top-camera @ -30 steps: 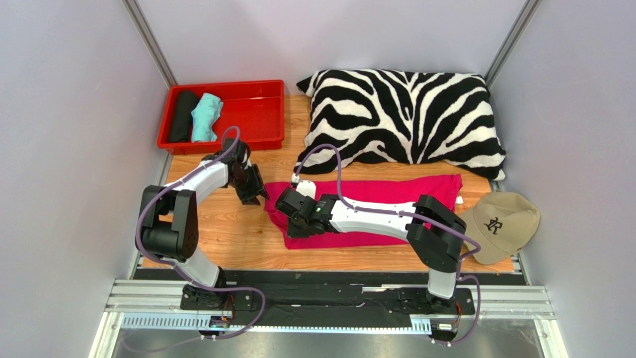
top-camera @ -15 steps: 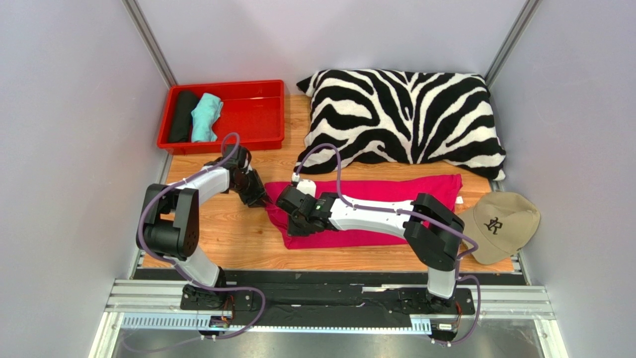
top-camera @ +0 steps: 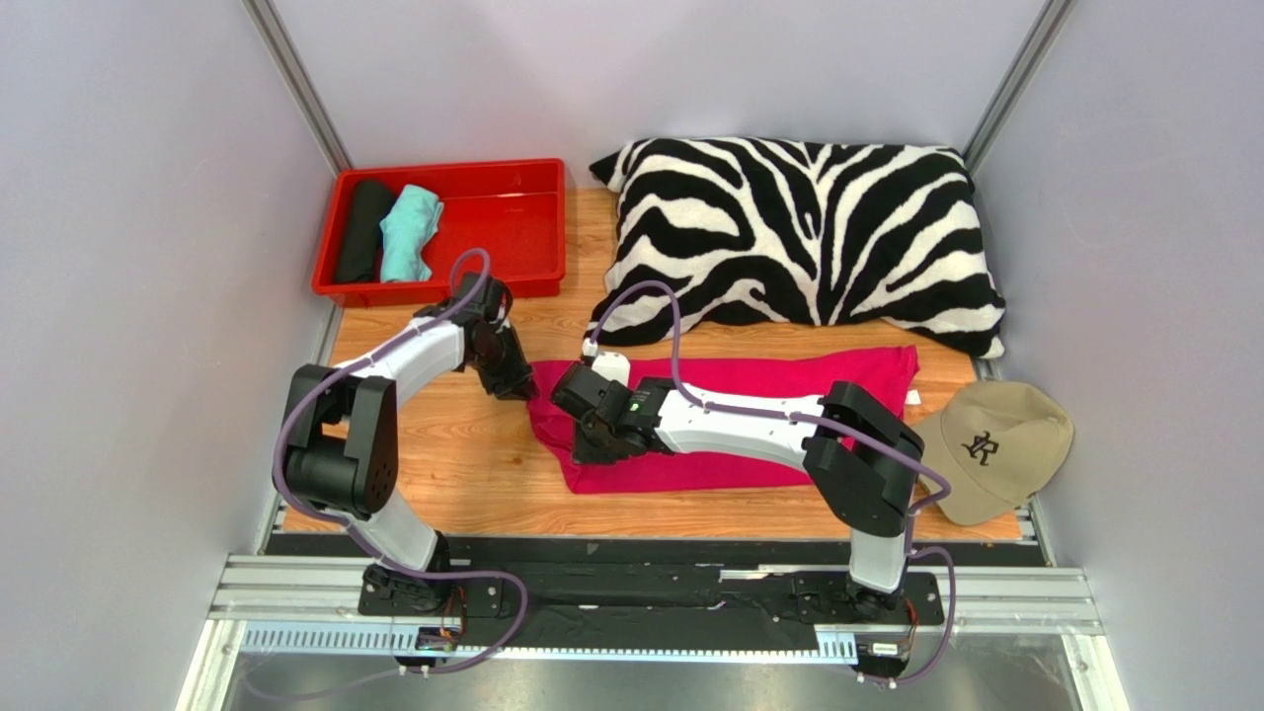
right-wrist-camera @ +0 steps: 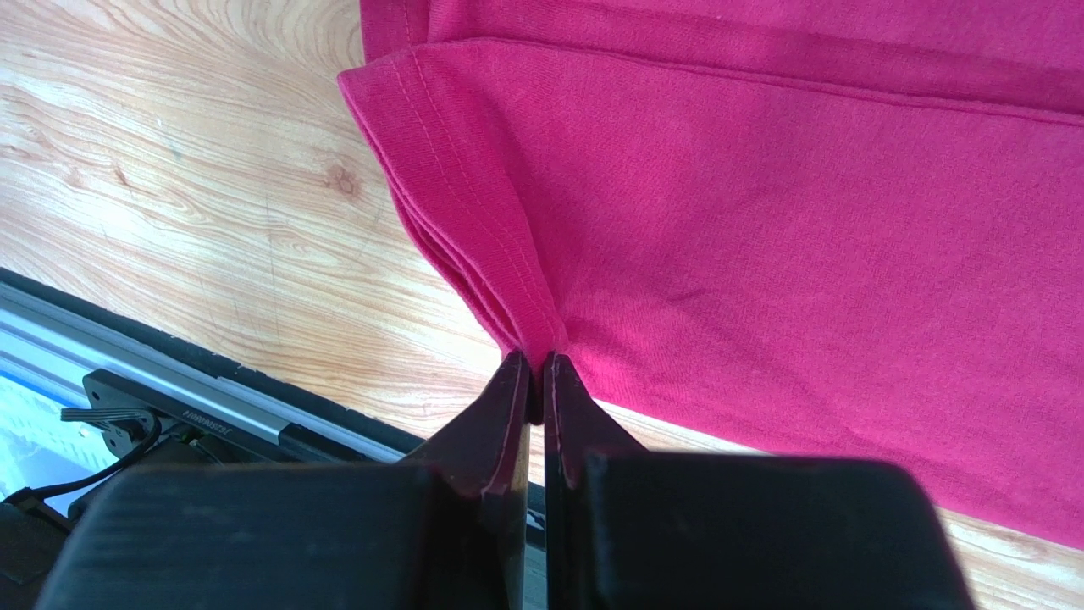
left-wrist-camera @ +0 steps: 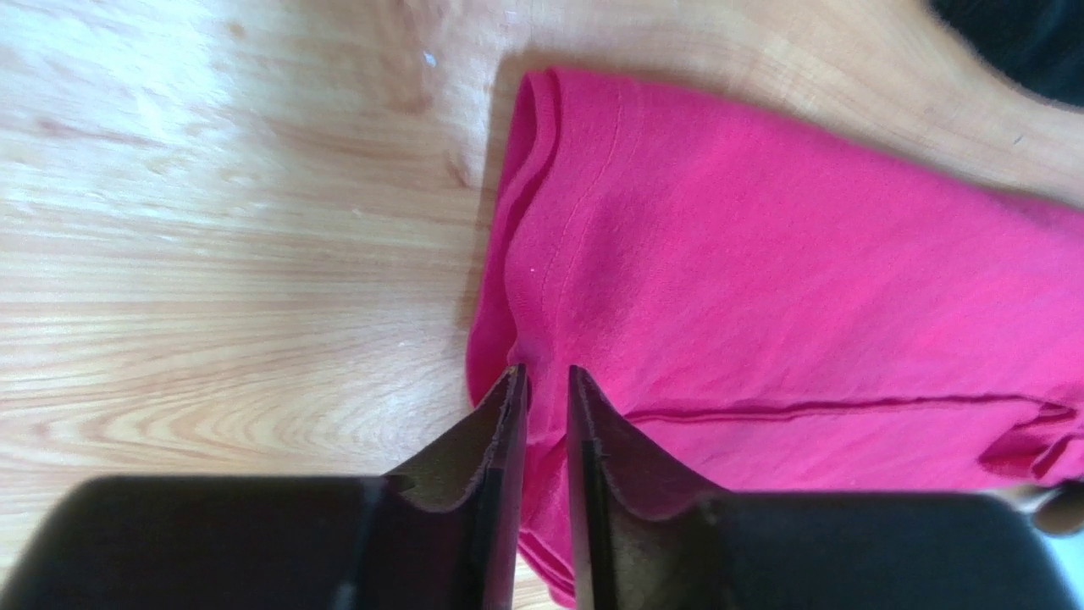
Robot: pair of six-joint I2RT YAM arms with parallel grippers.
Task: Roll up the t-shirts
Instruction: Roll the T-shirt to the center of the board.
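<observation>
1. Since one second ago, the left gripper has crept toward the near-left corner of the pillow and reached the end of the shirt. The right gripper has hardly shifted.
2. Right jaws: closed tight on a pinch of the folded hem, which is drawn up into a small peak between the tips.
3. Left jaws: a narrow slit apart, tips at the hem, pink showing in the slit. No cloth is caught.
4. Shirt: folded into a long flat band on the table, just in front of the pillow. Both grippers are at the band's end below the pillow's left corner, the left gripper on the side nearer the pillow and the right on the side farther from it. No turn of the roll appears to be made yet.
5. Risk: a skewed, cone-shaped roll if the left jaws close beside the hem and only the right side lifts. The right pinch sits at the very edge of the layers, so a pull could strip out the lower ones.
6. Tray: left of the pillow. It holds a black roll and a mint roll, side by side at the end farthest from the pillow.
</observation>
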